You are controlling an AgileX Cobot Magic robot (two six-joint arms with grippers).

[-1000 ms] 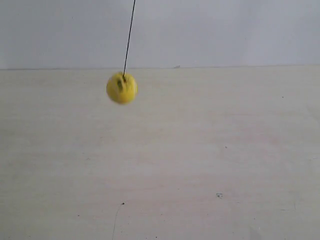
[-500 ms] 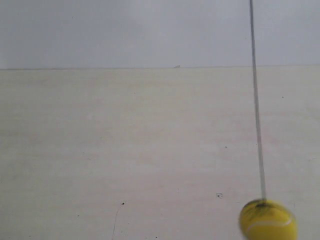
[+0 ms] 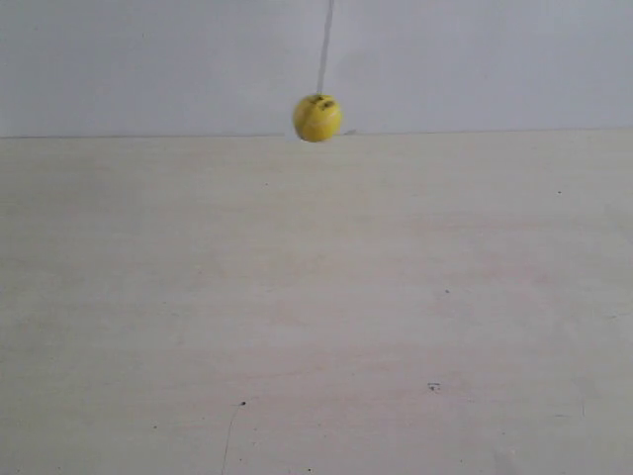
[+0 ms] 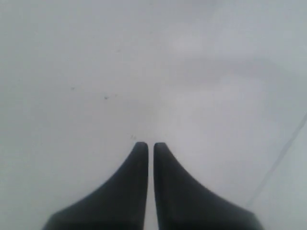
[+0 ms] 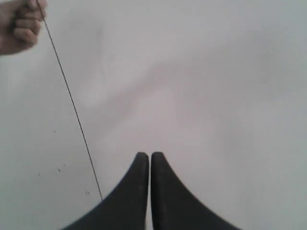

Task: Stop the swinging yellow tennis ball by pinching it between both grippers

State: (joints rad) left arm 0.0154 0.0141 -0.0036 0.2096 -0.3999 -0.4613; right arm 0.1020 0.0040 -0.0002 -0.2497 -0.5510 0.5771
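Observation:
The yellow tennis ball [image 3: 317, 118] hangs on its thin dark string [image 3: 324, 47] in the exterior view, far back, level with the table's rear edge. Neither arm shows in that view. My left gripper [image 4: 147, 144] is shut, black fingers nearly touching, nothing between them; a blurred length of the string [image 4: 278, 158] crosses that picture's corner. My right gripper [image 5: 146, 154] is shut and empty too. The string [image 5: 72, 103] runs past it from a person's hand [image 5: 19, 24]. The ball itself shows in neither wrist view.
A pale wooden table [image 3: 316, 317] fills most of the exterior view, with a plain grey-white wall [image 3: 148, 59] behind it. Small dark specks mark the tabletop.
The ball swung from the upper left a second ago to the near right corner, large and low, and is now far back near the middle, small and high.

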